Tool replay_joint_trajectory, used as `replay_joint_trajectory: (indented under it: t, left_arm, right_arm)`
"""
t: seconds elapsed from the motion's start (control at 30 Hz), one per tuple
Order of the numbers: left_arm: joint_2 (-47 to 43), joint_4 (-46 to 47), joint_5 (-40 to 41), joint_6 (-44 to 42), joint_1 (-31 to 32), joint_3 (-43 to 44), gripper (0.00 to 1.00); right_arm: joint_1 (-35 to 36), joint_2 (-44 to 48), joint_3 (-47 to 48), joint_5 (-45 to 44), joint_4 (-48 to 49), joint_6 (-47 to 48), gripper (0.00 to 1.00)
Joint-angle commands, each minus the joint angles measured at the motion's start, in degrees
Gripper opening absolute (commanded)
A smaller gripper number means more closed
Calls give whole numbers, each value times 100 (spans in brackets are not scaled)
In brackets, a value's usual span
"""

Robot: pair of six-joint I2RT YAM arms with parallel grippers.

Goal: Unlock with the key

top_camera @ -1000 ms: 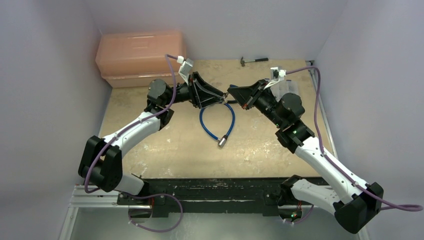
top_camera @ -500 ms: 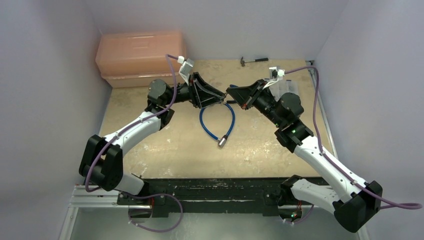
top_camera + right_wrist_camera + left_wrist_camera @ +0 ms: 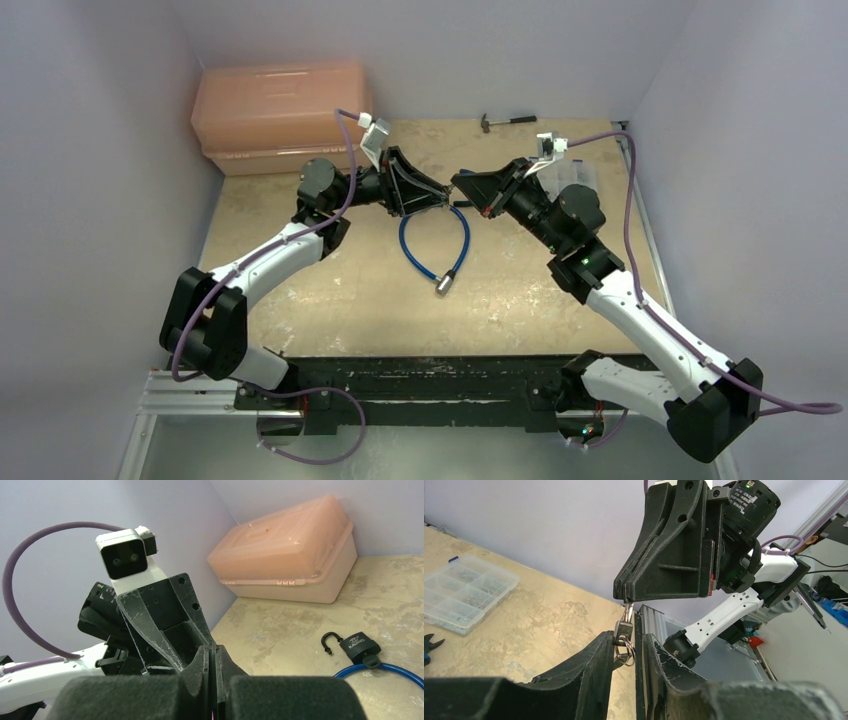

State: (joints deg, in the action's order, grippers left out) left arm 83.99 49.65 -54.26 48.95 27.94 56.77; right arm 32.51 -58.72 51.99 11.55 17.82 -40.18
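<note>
1. The right gripper (image 3: pixel 626 597) is pressed fully together. Its fingertips pinch the upper end of the key (image 3: pixel 624 629), which hangs straight down with its split rings (image 3: pixel 626 654) at the bottom.
2. The left gripper (image 3: pixel 626 642) points roughly level from the left, its jaws narrow with a gap between them. The key's lower part and the rings sit in that gap. One finger (image 3: pixel 599 655) looks to touch the key's side, and the other stands just apart from the rings.
3. Both grippers meet tip to tip in the air above the tabletop (image 3: pixel 330 270), over the far end of the looped blue cable (image 3: pixel 432 262).
4. The padlock (image 3: pixel 359 647) lies on the tabletop against the blue cable, apart from the key. Its shackle looks open at one end.
5. Farther out, a pink lidded box (image 3: pixel 275 105) sits in the far left corner. A clear compartment box (image 3: pixel 464 592) lies by the right arm, and a hammer (image 3: pixel 505 120) lies at the far edge.
</note>
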Motion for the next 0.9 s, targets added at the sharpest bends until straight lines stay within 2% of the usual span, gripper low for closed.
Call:
replay_joint_trajectory:
  t: [0.0, 0.37, 0.43, 0.53, 0.63, 0.8, 0.83, 0.87]
  left_arm:
    - [30, 238, -110, 49, 53, 238, 30]
    - [30, 203, -120, 19, 62, 258, 9]
    - [30, 190, -123, 21, 55, 258, 10]
    - [31, 186, -137, 26, 62, 264, 17]
    - [30, 186, -137, 23, 62, 264, 19]
    - [39, 194, -137, 19, 55, 255, 11]
    - [52, 194, -137, 31, 61, 261, 7]
    - [48, 195, -136, 33, 60, 266, 0]
  right_arm:
    - [9, -25, -63, 9, 282, -24, 0]
    - [5, -18, -112, -54, 206, 99, 0]
    - [6, -13, -127, -56, 185, 143, 0]
    - [8, -9, -140, -48, 139, 195, 0]
    - [2, -12, -162, -23, 134, 205, 0]
    - [10, -16, -187, -5, 142, 213, 0]
    - [8, -22, -189, 8, 142, 213, 0]
    - [5, -25, -193, 13, 142, 213, 0]
